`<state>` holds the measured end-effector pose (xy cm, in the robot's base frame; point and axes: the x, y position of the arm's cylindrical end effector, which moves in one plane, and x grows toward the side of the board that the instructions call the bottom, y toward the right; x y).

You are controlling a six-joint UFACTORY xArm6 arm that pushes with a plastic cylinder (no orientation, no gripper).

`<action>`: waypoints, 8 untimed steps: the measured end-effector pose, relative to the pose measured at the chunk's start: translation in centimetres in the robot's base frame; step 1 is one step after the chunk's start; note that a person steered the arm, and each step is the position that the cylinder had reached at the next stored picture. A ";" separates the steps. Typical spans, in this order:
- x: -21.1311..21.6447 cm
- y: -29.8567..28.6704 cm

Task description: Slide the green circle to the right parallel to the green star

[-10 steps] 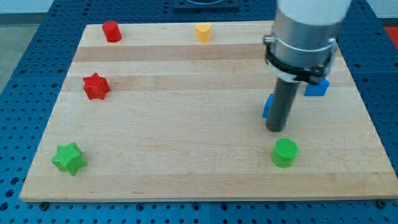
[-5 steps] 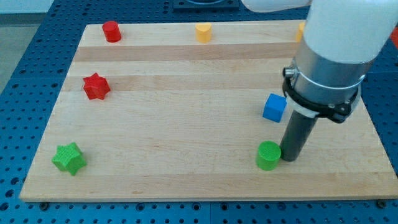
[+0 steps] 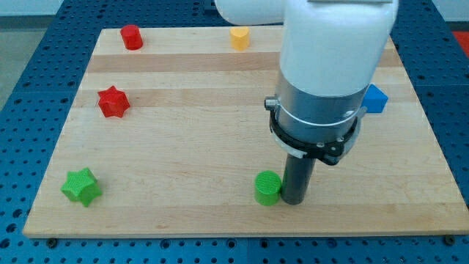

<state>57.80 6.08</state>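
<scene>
My tip touches the green circle on its right side. The green star lies far left of the circle; there is no gripper, just the rod

- The board is pale wood with a smooth matt finish, made of long planks whose grain runs from the view's left to its right.
- The surface under it is blue, matt, and dotted with rows of small holes.
- The green circle looks like matt plastic with fine ridges.
- The green star, red star, red cylinder, yellow block and blue block look like the same matt plastic.
- The arm's wide body is smooth white above and brushed grey metal below, ringed by a black band.
- The rod down to my tip is dark and matt.
</scene>
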 end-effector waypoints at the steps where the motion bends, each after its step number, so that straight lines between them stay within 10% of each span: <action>1: 0.0 -0.9; 8: -5.1 0.6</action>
